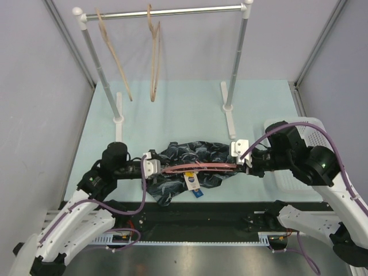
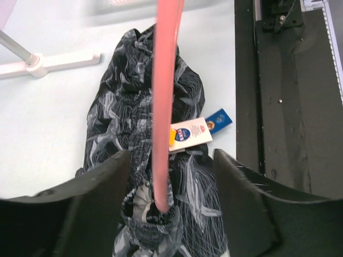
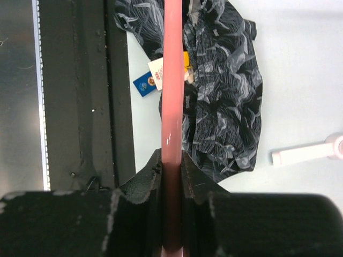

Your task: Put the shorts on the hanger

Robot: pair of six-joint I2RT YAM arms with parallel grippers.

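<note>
The dark navy leaf-print shorts (image 1: 192,158) lie crumpled on the pale table, their yellow-blue tag (image 1: 192,183) at the near side. The pink-red hanger (image 1: 198,167) hangs level above them, between both grippers. My right gripper (image 1: 241,161) is shut on the hanger's right end, as the right wrist view (image 3: 172,163) shows, with the bar (image 3: 172,80) running away over the shorts (image 3: 225,107). My left gripper (image 2: 169,184) is open. The hanger's left end (image 2: 163,107) is in the air above the shorts (image 2: 134,139) between the jaws and touches neither finger. The hook is hidden.
A clothes rail (image 1: 167,12) stands at the back with two tan wooden hangers (image 1: 115,57) (image 1: 154,52). Its white feet (image 1: 119,115) (image 1: 228,118) rest on the table. A white bin (image 1: 305,135) sits at the right. A black strip (image 1: 201,213) runs along the near edge.
</note>
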